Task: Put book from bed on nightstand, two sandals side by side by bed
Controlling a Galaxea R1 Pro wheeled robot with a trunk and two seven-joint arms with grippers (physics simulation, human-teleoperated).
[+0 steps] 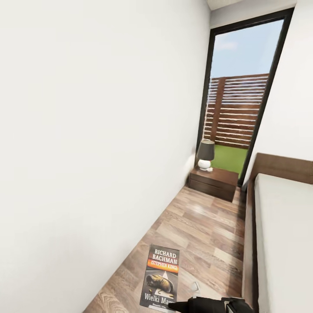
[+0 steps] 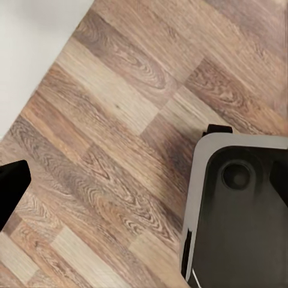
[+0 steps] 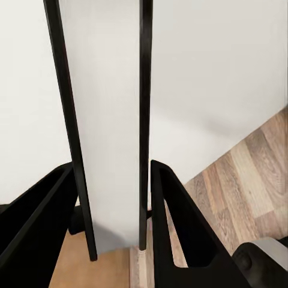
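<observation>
In the aisle between the white wall and the bed (image 1: 282, 234), the book (image 1: 161, 278) is carried upright and cover-out, likely heading for the nightstand (image 1: 214, 181) under the lamp (image 1: 205, 154). The right gripper (image 3: 114, 210) clamps the book's edge between narrowly parted fingers. The left gripper is open and empty.

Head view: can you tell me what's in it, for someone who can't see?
A gripper holds the book upright, low over a wood floor. Ahead, a nightstand with a lamp stands by a tall window; the bed runs along the right.
</observation>
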